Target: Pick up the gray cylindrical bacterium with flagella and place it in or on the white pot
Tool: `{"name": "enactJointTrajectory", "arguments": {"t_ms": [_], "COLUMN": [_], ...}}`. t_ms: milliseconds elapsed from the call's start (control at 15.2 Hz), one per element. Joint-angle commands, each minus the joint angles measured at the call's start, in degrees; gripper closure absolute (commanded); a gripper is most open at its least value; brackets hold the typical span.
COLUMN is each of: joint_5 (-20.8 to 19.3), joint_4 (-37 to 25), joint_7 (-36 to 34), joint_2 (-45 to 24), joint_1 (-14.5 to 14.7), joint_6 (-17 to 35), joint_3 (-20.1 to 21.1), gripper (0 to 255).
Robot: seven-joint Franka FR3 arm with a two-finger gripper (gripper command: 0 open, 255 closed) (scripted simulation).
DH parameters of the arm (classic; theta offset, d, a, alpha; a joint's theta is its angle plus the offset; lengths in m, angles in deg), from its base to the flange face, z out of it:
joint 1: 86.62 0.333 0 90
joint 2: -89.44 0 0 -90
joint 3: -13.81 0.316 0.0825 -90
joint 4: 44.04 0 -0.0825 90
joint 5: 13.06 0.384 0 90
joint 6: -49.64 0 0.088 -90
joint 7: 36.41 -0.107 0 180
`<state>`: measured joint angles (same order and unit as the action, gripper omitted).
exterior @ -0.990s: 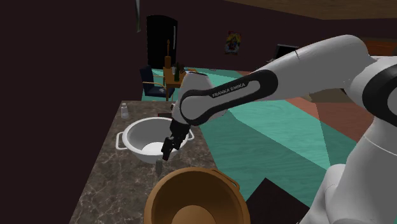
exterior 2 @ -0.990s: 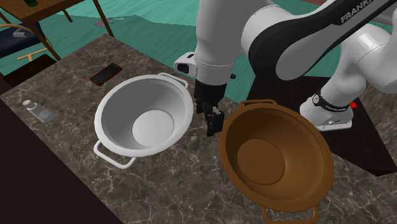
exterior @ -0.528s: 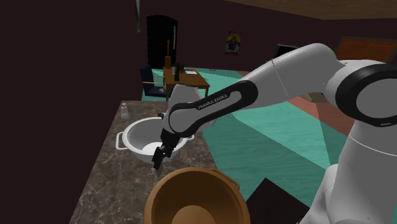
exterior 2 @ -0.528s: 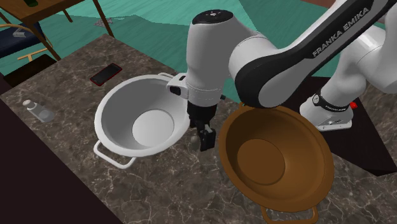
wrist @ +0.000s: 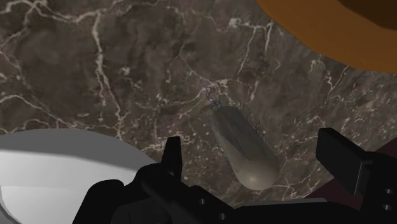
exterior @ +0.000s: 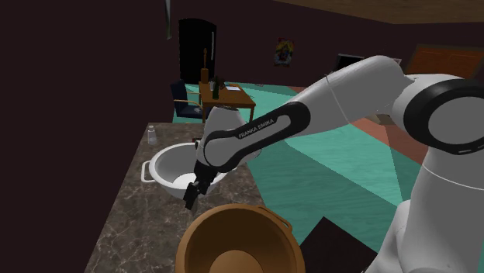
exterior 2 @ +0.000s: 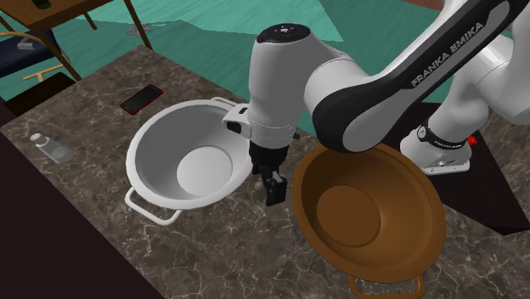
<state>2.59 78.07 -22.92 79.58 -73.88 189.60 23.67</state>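
The open pincer point(exterior 2: 273, 197) hangs low over the gray bacterium point(wrist: 240, 145), which lies on the bench point(exterior 2: 212, 255) between the white pot point(exterior 2: 160, 140) and the brown bowl point(exterior 2: 399, 246), so the grabbing step is on; next it likely needs to dip and squeeze shut.

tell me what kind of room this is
Likely a home kitchen opening onto a dining area: a dark marble counter carries a white pot and a brown pot, and beyond it a wooden table with a chair stands on a teal floor.
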Motion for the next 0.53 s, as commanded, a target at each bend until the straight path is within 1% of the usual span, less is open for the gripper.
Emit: {"name": "enactJointTrajectory", "arguments": {"t_ms": [0, 66, 132, 462], "joint_5": [-0.04, -0.04, -0.09, -0.14], "joint_4": [0.07, 0.07, -0.13, -0.51], "joint_7": [0.14, 0.14, 0.14, 0.25], "joint_2": [-0.71, -0.71, -0.83, -1.07], "joint_1": [-0.06, -0.07, -0.09, -0.19], "joint_6": [0.2, 0.2, 0.12, -0.06], "joint_3": [-0.08, -0.07, -0.1, -0.18], "gripper": [0, 0, 255, 255]}}
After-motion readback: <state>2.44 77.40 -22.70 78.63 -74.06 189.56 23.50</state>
